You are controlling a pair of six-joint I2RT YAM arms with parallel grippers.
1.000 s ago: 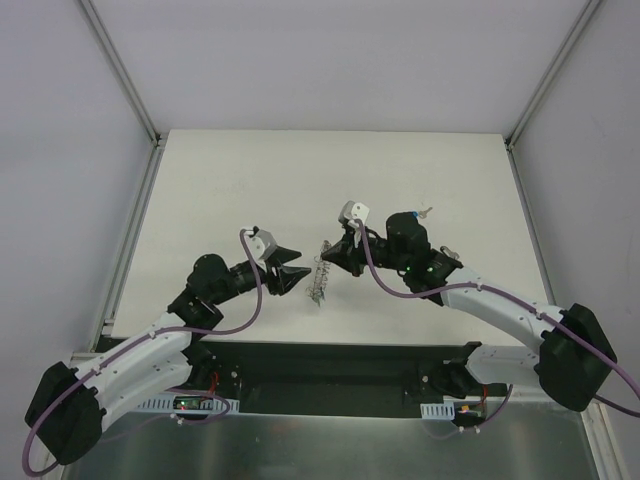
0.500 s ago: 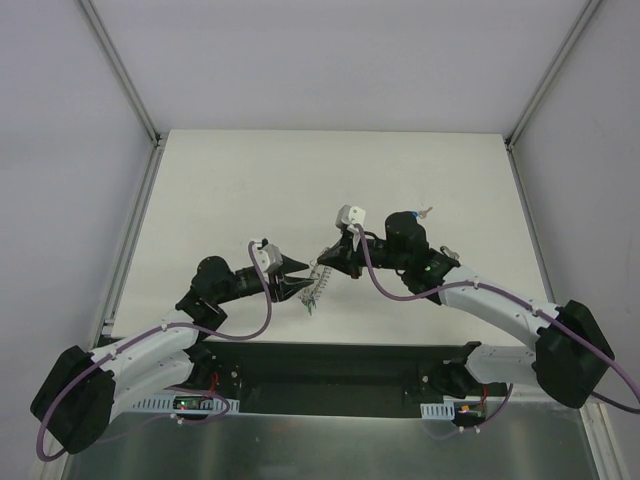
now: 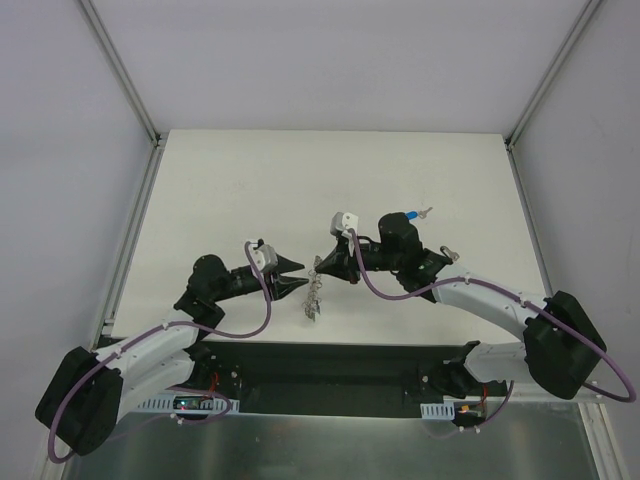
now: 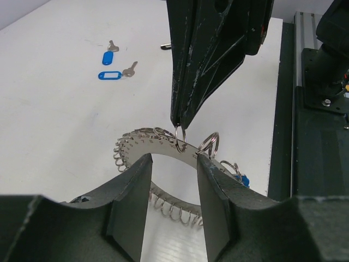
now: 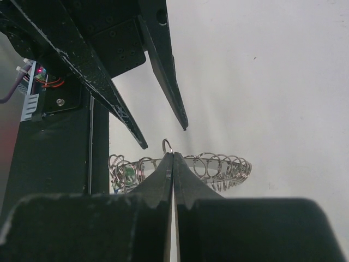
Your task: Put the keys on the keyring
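The keyring (image 3: 313, 296), a grey metal loop edged with small wire rings, hangs tilted just above the white table near its front middle. My right gripper (image 3: 317, 269) is shut on one small wire ring at the keyring's (image 5: 218, 164) top edge, right gripper (image 5: 173, 154). My left gripper (image 3: 299, 286) faces it from the left, open. Its fingertips (image 4: 143, 164) stand apart just short of the keyring (image 4: 143, 137), gripping nothing. Two keys with blue tags (image 4: 110, 73) lie far off on the table, at back right in the top view, keys (image 3: 414, 213). A blue bit (image 4: 244, 179) shows on the keyring's right side.
The black base strip (image 3: 330, 360) runs along the table's near edge, with a metal rail (image 4: 322, 82) beside it. Grey frame posts (image 3: 130, 90) border the table on both sides. A small dark item (image 3: 447, 253) lies by the right arm.
My left gripper has moved in toward the keyring and narrowed its jaws. My right gripper has shifted slightly with the keyring.
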